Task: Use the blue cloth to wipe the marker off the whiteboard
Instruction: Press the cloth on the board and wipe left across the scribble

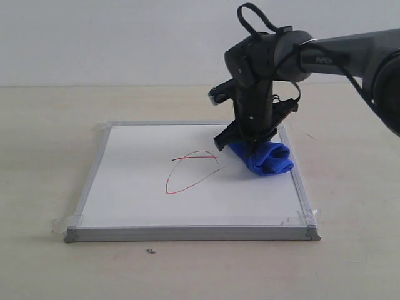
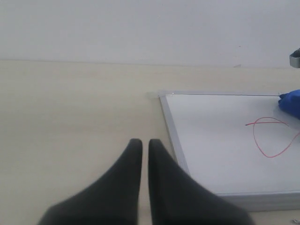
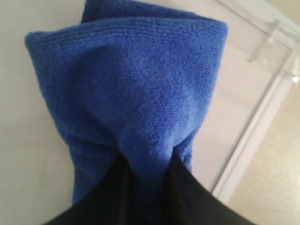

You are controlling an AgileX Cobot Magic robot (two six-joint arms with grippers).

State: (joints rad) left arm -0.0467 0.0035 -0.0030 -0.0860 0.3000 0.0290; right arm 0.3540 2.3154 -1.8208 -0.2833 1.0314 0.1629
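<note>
While pinching the blue cloth (image 1: 270, 160) with the right gripper (image 1: 253, 145), jaws drawn narrow and buried in a fold of it in the right wrist view, rests the bundle on the whiteboard (image 1: 137, 187) in its far right part, just right of the marker (image 1: 194, 172). Judged as the very start of wiping: cloth in hand and set on the board, yet no red rubbed away as far as can be seen, the looped outline, open at its right end, and its short dark stroke unsmeared, close beside the cloth's left end but apart from it. Left to do, by this reckoning: sweep leftward and nearward across the whole loop, probably more than once. Keeps the left gripper (image 2: 145, 147) off the board's left side, over the table (image 1: 37, 162), jaws almost together with only a slit between, holding nothing. Nothing lying between cloth and line. Around the board: a grey frame (image 1: 187, 234) with corner caps, tape bits (image 1: 301, 217) at the corners, and a small dark speck (image 1: 150, 252) on the table nearer than the board. Worth watching: the right frame rail close behind the cloth, and a board seemingly held by tape alone, apt to shift under a hard push.
</note>
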